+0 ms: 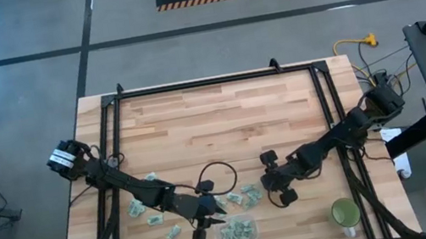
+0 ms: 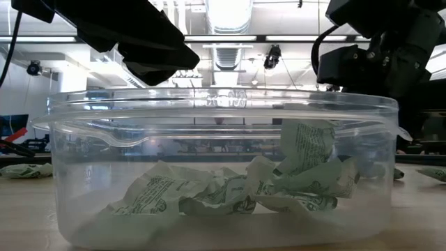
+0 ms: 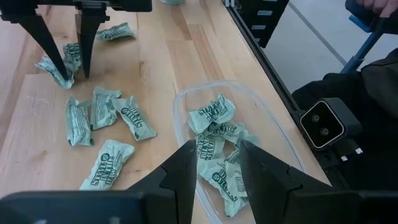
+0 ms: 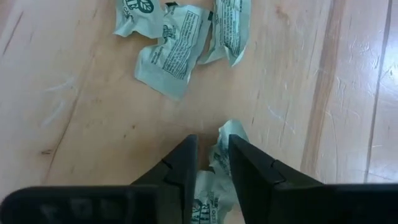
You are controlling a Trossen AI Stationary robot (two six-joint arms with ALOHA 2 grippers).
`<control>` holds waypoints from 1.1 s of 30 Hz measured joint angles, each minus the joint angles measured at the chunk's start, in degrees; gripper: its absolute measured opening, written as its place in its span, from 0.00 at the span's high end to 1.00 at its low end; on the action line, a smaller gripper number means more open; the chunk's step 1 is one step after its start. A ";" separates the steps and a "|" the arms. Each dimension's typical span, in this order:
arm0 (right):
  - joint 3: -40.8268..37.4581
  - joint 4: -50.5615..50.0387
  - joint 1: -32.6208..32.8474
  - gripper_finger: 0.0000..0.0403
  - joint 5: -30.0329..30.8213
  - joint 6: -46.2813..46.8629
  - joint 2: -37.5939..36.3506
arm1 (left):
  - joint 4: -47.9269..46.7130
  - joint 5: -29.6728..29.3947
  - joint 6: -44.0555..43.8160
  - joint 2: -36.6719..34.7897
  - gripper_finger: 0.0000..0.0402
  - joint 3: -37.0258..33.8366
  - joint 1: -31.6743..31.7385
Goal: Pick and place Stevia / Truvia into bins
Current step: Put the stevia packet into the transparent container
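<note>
1. I had the left gripper (image 1: pixel 200 229) low in the centre of the high view, just left of the bin (image 1: pixel 253 236). In its wrist view its fingers (image 3: pixel 186 171) stood a little apart over the bin's near rim with nothing between them.
2. The bin, a clear tub at lower centre of the high view, already held a heap of crumpled sachets (image 3: pixel 214 134).
3. The right gripper (image 1: pixel 279 194) was just right of centre in the high view, down at the table. Its wrist view showed the fingers (image 4: pixel 184 171) drawn close on a crumpled sachet (image 4: pixel 221 165), which stuck out between the tips (I judged this a pinch, though not a deep one).
4. Loose sachets (image 1: pixel 242 195) lay on the wood between the two grippers, above the bin in the high view; more (image 1: pixel 143 209) lay at lower left beside the left arm.
5. The deciding relation: from the right gripper the bin lay down and to the left in the high view, near but apart. I judged the right arm's carry to be short, with the left gripper crowding the bin's left side.
6. A green cup (image 1: pixel 345 213) stood at lower right, apart from the work.
</note>
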 joint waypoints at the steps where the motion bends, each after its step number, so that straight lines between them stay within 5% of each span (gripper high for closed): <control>1: 0.00 0.00 0.00 0.82 0.00 -0.46 0.00 | 0.01 0.00 0.00 0.00 0.74 0.00 0.00; 7: 0.60 0.16 0.02 0.97 0.02 -2.98 -0.02 | 0.01 0.00 0.00 0.00 0.74 0.00 0.00; 33: 9.70 2.72 7.59 0.98 0.04 -11.81 -2.84 | -0.20 -0.02 0.00 0.01 0.74 -0.87 0.00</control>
